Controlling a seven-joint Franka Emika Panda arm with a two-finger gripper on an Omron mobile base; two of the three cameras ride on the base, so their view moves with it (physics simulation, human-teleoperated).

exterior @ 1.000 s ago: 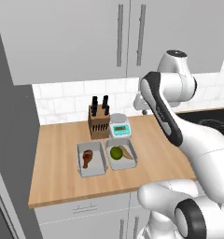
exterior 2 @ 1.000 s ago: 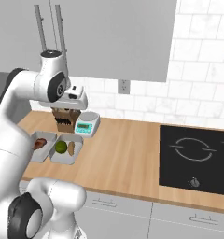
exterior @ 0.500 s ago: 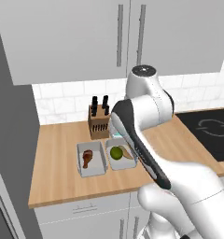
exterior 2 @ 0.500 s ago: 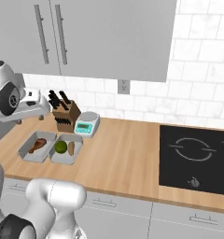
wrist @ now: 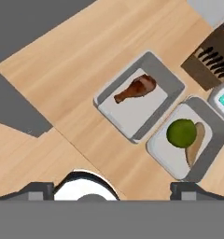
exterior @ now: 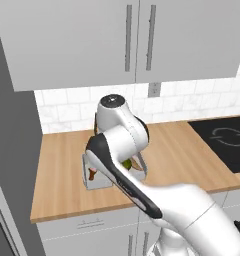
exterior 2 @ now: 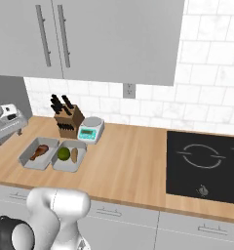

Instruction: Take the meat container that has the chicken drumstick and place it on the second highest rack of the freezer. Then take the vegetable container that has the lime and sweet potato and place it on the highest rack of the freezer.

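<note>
Grey trays sat side by side on the wooden bench (exterior 2: 133, 161), and the meat container (wrist: 140, 95) with the chicken drumstick (wrist: 135, 89) lay nearer the bench's freezer-side end, the vegetable container (wrist: 189, 143) with the lime (wrist: 181, 132) and sweet potato (wrist: 194, 143) just beside it. A knife block (exterior 2: 68, 118) and a small scale (exterior 2: 90, 130) stood behind them toward the tiled wall. From the hand view I was looking down on both trays from well above, with the fingers (wrist: 112, 189) spread about as wide as they go and holding nothing.

I judged the step in hand to be the approach to the meat container, with nothing yet lifted. To do it well, I reckoned I should centre over one rim of that tray, turn the wrist so the fingers straddle the wall rather than the drumstick, and come down straight. The neighbouring tray sat close, so I would pick the long wall on the far side from it. A level lift would keep the drumstick from rolling
</note>
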